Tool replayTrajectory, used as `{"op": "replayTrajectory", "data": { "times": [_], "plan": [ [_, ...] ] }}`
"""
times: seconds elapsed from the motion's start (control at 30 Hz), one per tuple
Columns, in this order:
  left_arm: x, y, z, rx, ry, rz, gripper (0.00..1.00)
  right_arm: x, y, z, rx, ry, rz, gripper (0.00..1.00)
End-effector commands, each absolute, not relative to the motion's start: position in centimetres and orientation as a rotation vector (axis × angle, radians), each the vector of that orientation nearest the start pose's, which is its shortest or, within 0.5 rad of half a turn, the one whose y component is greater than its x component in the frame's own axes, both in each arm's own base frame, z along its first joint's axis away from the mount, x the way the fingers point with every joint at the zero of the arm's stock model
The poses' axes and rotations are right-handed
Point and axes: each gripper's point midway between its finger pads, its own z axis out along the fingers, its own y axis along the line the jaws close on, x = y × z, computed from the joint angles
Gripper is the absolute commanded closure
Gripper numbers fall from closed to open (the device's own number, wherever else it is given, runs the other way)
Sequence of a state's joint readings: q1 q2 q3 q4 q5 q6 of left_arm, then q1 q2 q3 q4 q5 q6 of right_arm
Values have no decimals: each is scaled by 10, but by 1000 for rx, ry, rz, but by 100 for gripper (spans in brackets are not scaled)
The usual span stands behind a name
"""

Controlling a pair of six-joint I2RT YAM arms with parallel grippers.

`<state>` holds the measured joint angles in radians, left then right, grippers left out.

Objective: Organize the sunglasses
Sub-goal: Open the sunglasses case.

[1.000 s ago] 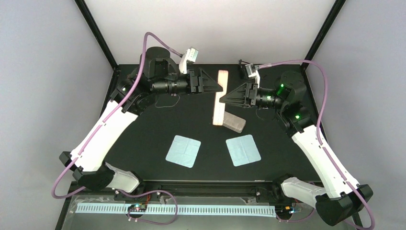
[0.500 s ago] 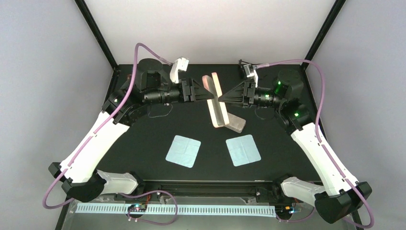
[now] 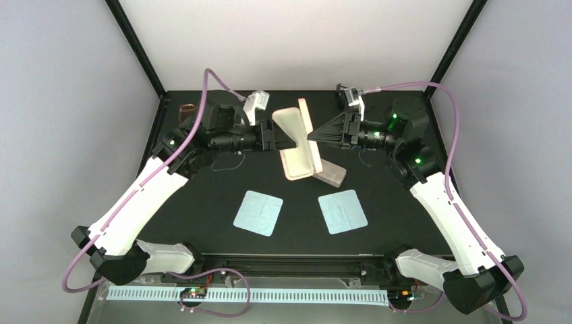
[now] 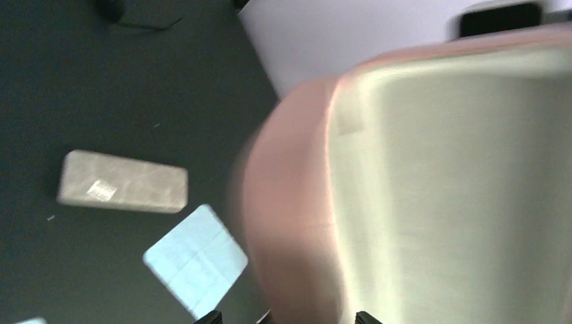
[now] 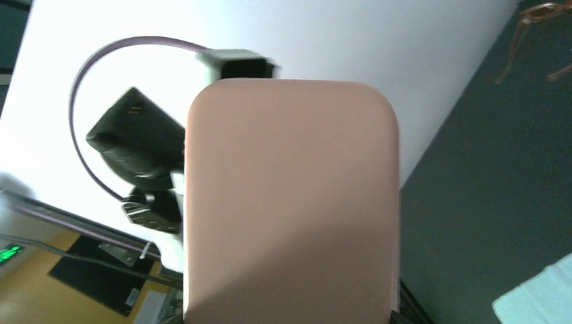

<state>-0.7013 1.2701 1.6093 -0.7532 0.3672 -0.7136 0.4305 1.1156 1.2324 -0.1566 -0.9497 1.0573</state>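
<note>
Evidently the coming move turns on where the sunglasses sit relative to the 2 hands. They show only as a small, thin brown shape at the back edge of the table, just behind the left wrist and apart from the pink case. They are too small to tell which way their long axis runs. The left arm is plainly the nearer one, since the right would have to reach across the case to get there.

Both hands are busy with the case. It is hinged open, its long axis runs roughly front to back, and its near end hangs well above the grey case. The lid tilts toward the left side.

The right gripper clamps the case from the right, and the pink shell fills its wrist view. The left gripper has its jaws astride the lid's rim. They have not pinched it.

Each arm reaches in from its own near corner, elbow out toward the side, wrist level, fingers pointing inward at the other. My judgement is that neither hand need let go before fetching the pair, and the nearer hand is not the one carrying the case.
</note>
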Motion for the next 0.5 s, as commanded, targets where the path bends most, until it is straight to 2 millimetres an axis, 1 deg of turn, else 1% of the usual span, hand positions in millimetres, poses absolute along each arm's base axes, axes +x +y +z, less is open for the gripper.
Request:
{"op": "replayTrajectory", "data": {
  "times": [0.0, 0.2, 0.33, 0.4, 0.43, 0.47],
  "plan": [
    [249, -272, 359, 205, 2338, -1060, 51, 197, 252, 491, -460, 1731, 1845, 99],
    [248, -273, 364, 202, 2321, -1080, 53, 200, 252, 486, -443, 1749, 1837, 99],
    [248, -274, 371, 192, 2308, -1104, 50, 204, 251, 481, -416, 1773, 1817, 99],
    [248, -273, 375, 184, 2299, -1105, 50, 207, 251, 476, -393, 1799, 1794, 99],
    [242, -268, 387, 185, 2266, -1118, 50, 211, 251, 471, -376, 1823, 1773, 99],
    [242, -267, 389, 182, 2260, -1119, 50, 214, 251, 467, -365, 1840, 1757, 99]
  ]
}}
